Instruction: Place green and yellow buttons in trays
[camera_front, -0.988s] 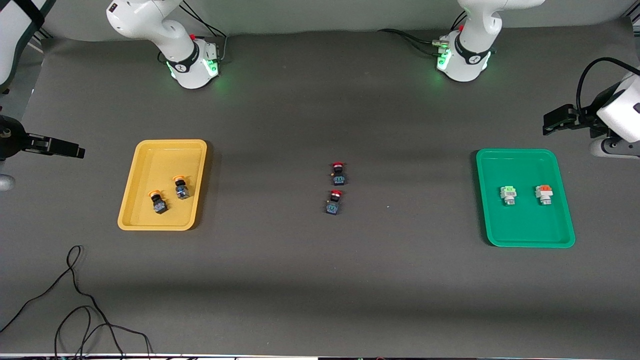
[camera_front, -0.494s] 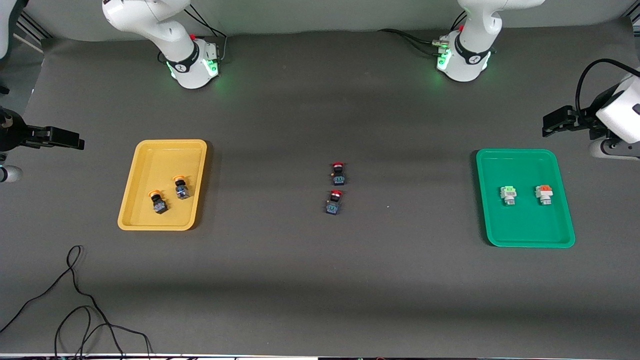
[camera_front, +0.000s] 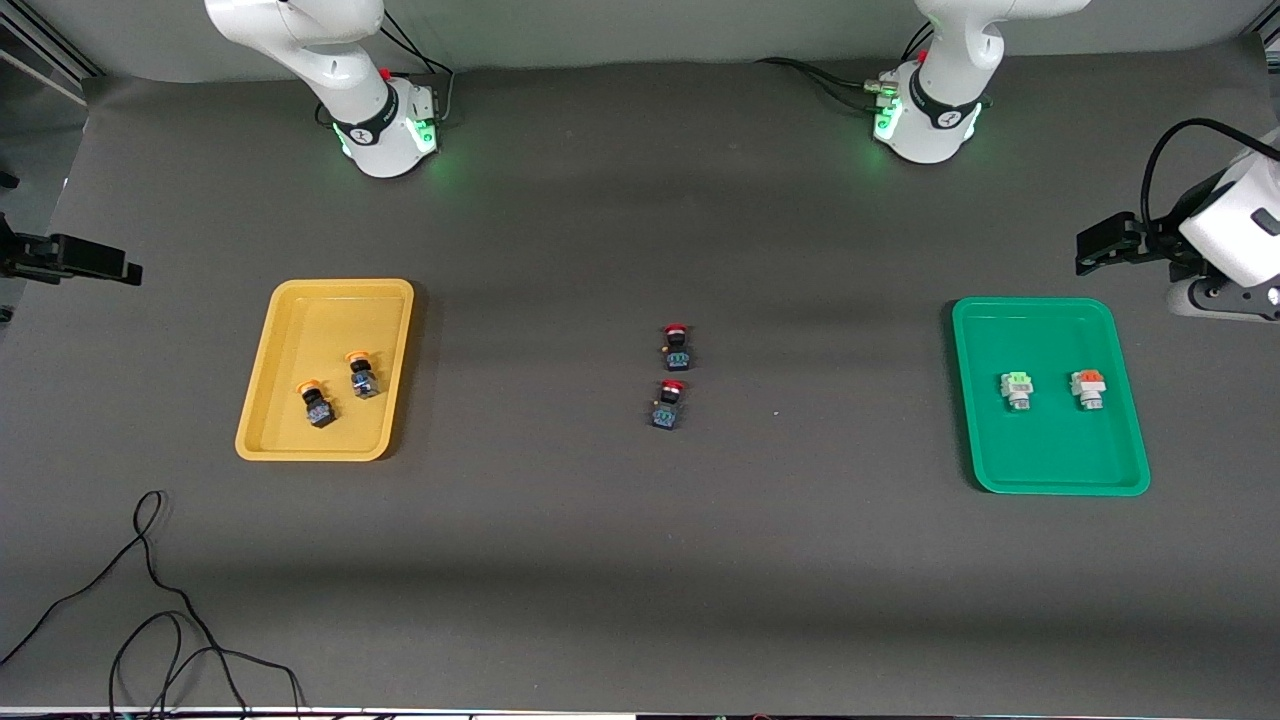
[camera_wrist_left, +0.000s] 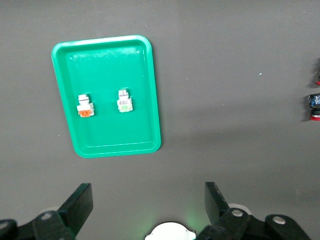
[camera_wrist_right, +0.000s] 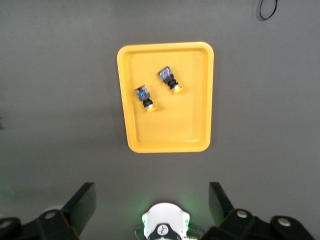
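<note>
**Buttons in both trays, both arms drawn back to the ends**

Nearest the front camera, a loose black cable (camera_front: 150, 620) lay coiled on the dark surface (camera_front: 640, 560) toward the right arm's end.

Farther in, the yellow tray (camera_front: 262, 437) sat toward the right arm's end with two yellow-capped buttons lying inside it, close together but apart: one (camera_front: 317, 403) slightly nearer the camera, the other (camera_front: 362, 375) just beside it and a little farther. The right wrist view showed the same pair (camera_wrist_right: 145, 97) within the tray's rim (camera_wrist_right: 167, 146).

In the middle of the surface, two red-capped buttons lay outside any tray, one (camera_front: 667, 404) nearer the camera, the other (camera_front: 677, 347) just farther.

Toward the left arm's end, the green tray (camera_front: 1060, 487) held two white-bodied buttons side by side and apart: the green-capped one (camera_front: 1017, 389) toward the middle of the surface, the orange-capped one (camera_front: 1087, 388) toward the end.

The left pincer (camera_wrist_left: 147, 207) hung over bare surface beside the green tray, its fingers spread wide with nothing between them. The right pincer (camera_wrist_right: 150, 205) hung likewise beside the yellow tray, fingers apart and empty.
</note>
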